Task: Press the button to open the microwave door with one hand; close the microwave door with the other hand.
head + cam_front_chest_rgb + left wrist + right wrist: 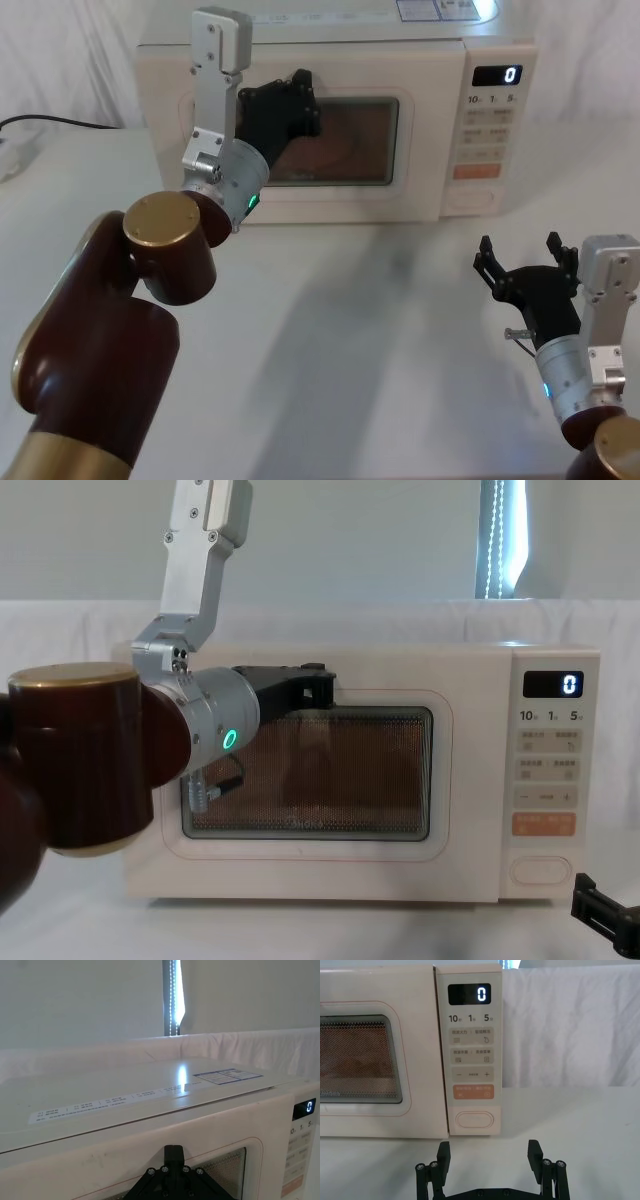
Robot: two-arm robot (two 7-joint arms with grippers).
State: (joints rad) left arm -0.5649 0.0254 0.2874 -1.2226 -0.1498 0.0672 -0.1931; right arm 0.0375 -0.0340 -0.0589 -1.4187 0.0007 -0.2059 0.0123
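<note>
Microwave door (300,130) sat slightly ajar on the white table (350,330). Left claw (300,100) was pressed against the door just above the top middle of the window; I cannot tell its grip. Right claw (490,1155) hung released above the table, well short of the button (475,1119) low on the panel.

the control panel (468,1050) has a dark display (469,994) reading "0", with "10", "1" and "5" printed on the panel just beneath it.
</note>
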